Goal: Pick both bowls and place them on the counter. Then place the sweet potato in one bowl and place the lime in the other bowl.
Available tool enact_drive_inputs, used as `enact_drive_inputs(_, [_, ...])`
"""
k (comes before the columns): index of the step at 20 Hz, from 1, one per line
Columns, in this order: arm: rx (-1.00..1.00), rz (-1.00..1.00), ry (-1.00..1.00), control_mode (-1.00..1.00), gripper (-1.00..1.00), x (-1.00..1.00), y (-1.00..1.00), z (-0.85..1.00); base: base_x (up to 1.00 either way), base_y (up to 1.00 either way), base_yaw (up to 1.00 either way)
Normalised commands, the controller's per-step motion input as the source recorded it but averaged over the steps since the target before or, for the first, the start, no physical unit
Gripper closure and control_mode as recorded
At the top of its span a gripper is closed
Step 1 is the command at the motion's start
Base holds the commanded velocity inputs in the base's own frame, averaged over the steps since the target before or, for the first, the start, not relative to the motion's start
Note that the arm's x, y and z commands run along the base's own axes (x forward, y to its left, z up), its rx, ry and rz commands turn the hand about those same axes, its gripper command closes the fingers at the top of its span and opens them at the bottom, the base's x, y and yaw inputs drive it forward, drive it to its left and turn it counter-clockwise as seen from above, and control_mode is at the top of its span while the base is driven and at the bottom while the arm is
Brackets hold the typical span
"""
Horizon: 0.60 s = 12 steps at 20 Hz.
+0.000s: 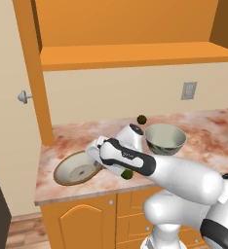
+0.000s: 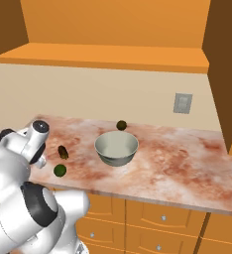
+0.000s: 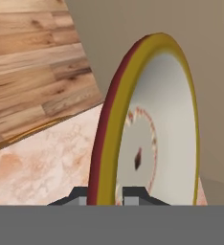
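Note:
The wide cream bowl (image 1: 76, 170) with its tan rim lies low at the left end of the counter (image 1: 208, 131). My gripper (image 1: 95, 151) is shut on its right rim. In the hand view the rim of the cream bowl (image 3: 147, 119) stands between the finger tips of my gripper (image 3: 109, 194). Whether the bowl rests on the marble I cannot tell. The deeper grey-green bowl (image 1: 164, 138) (image 2: 116, 147) stands upright mid-counter. The lime (image 2: 60, 170) (image 1: 127, 173) sits near the front edge, partly behind my arm. The sweet potato (image 2: 63, 152) lies just behind the lime.
A duller olive-brown ball (image 1: 142, 118) (image 2: 121, 125) rests by the back wall. An orange shelf (image 1: 135, 53) hangs above the counter, and an outlet plate (image 1: 188, 90) is on the wall. The counter's left edge drops to wooden floor (image 3: 32, 72).

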Motion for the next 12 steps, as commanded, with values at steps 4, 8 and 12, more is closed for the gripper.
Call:
enact_drive_inputs(4, [0.0,0.0,0.0,-1.0,1.0,0.23,0.02,-0.1,0.0,0.0,0.0])
enact_drive_inputs(8, [0.0,0.02,0.0,-1.0,1.0,0.31,0.02,-0.15,0.0,0.0,0.0])
enact_drive_inputs(12, [0.0,0.02,0.03,-1.0,1.0,0.28,0.07,-0.16,0.0,0.0,0.0])
